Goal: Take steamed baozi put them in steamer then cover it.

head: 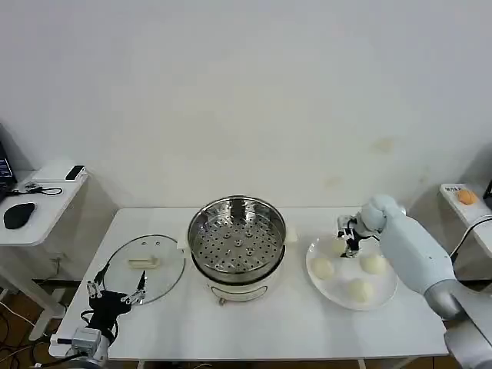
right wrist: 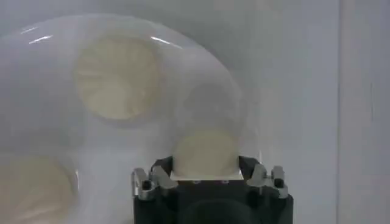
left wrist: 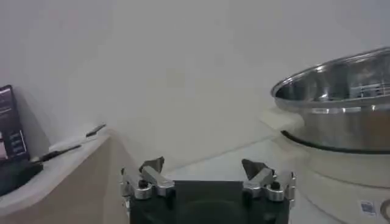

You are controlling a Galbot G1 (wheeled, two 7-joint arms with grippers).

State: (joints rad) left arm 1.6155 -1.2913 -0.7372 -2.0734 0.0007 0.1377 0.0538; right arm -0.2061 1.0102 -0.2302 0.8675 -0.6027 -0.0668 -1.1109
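Head view: your right gripper (head: 351, 240) sits at the plate's (head: 384, 294) upper-left rim, fingers clamped on one baozi (right wrist: 205, 155); three more lie near. Steamer (head: 237, 240) at frame centre, uncovered. Left gripper (head: 117, 294), fingers apart, lower left by worktop (head: 292, 323) edge.

No readable text in any view. Small sticker (left wrist: 367, 207) on the white base of the steamer (left wrist: 341, 103), print too small to make out. Label with dark marks (head: 453, 188) on the white side shelf at far right, illegible. Screen (left wrist: 12, 131) on the side desk shows coloured lines, none can be read.
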